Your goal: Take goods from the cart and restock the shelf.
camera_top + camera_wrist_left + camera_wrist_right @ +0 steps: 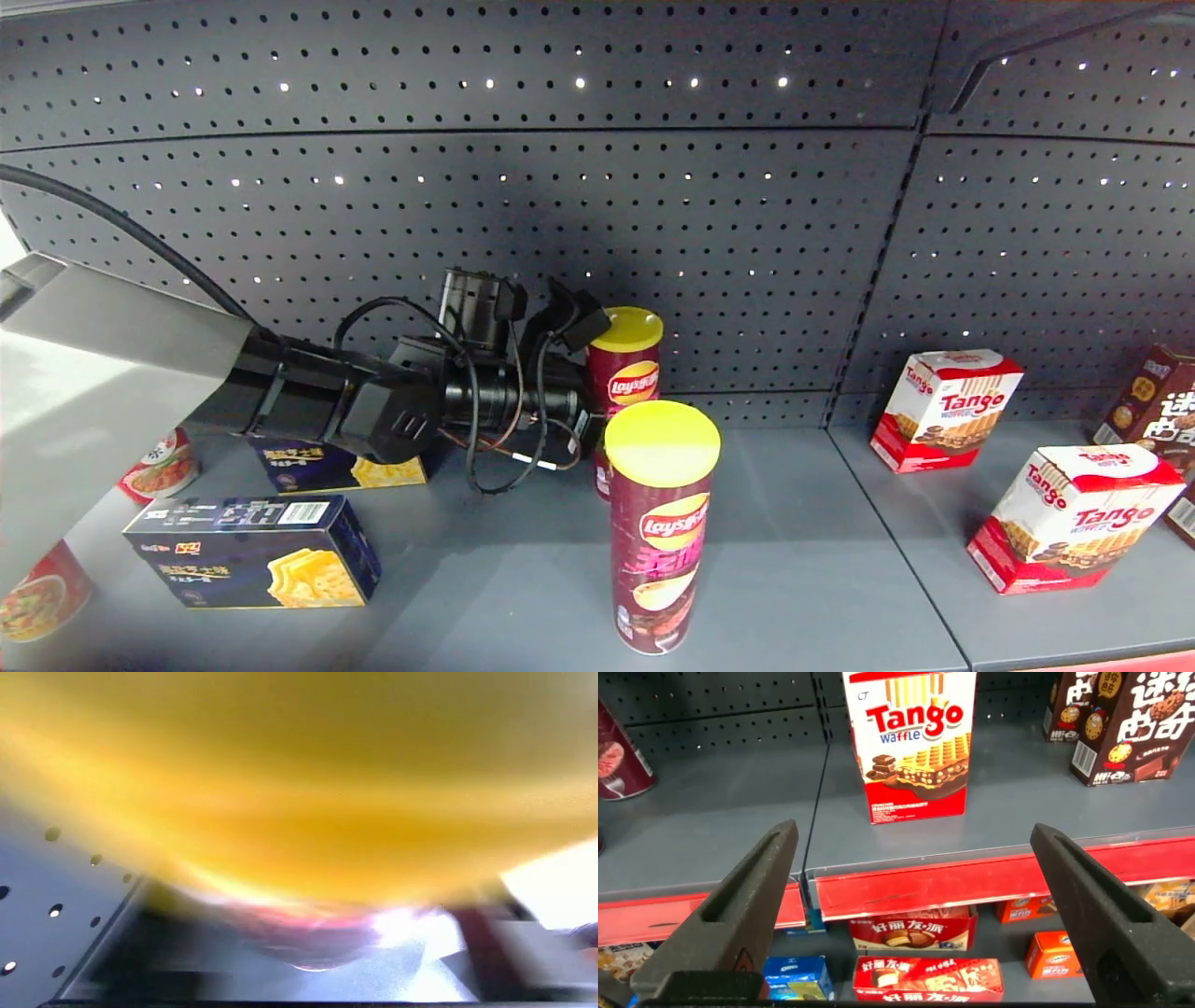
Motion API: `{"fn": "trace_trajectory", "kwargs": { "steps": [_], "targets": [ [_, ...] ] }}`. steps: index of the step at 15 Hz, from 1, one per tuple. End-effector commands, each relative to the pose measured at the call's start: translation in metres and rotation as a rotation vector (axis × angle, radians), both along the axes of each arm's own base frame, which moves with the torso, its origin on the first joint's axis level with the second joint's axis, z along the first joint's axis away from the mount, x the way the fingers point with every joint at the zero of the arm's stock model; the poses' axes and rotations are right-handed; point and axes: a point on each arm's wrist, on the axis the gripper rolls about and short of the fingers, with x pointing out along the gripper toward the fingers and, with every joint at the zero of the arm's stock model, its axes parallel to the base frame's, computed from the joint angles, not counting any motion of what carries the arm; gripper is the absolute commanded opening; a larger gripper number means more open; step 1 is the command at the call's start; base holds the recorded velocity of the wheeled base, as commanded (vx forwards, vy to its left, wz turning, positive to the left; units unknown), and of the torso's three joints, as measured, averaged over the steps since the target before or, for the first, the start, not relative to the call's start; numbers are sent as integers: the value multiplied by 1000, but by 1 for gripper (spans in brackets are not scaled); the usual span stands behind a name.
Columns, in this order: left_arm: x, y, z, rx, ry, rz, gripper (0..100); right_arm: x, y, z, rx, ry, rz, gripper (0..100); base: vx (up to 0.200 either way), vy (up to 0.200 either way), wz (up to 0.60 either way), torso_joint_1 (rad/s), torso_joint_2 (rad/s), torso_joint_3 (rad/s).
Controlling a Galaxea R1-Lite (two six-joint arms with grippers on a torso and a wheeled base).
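Left gripper (588, 371) at far chips can (627, 366) (near can (661, 523) hides its base); we cannot tell its grip. Right gripper (915, 831) spread wide, facing wafer box (910, 742).

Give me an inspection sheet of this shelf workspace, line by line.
Surface: grey shelf, two bays, a seam between.
Job's things: front chip can upright toward the front edge; back chip can upright behind it, at the left gripper.
Clutter: blue cracker boxes, wafer boxes, brown box, red containers at the left.
Grippers: left gripper against the back chip can; right gripper open, empty, before the shelf edge.
Cables: black cables looped at the left wrist.
Surroundings: pegboard back wall; more boxed goods on the level below.
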Motion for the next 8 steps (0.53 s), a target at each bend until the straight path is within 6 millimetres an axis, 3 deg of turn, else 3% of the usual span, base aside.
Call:
{"fn": "trace_trajectory", "kwargs": {
  "steps": [1,5,8],
  "targets": [
    [0,0,-2,3,3,2,100,0,0,0,0,1,0,100,0,0,0,0,0,0],
    [-4,9,8,-5,-13,18,100,0,0,0,0,1,0,100,0,0,0,0,0,0],
    [-15,27,19,-7,-24,45,100,0,0,0,1,1,0,100,0,0,0,0,0,0]
  ]
}}
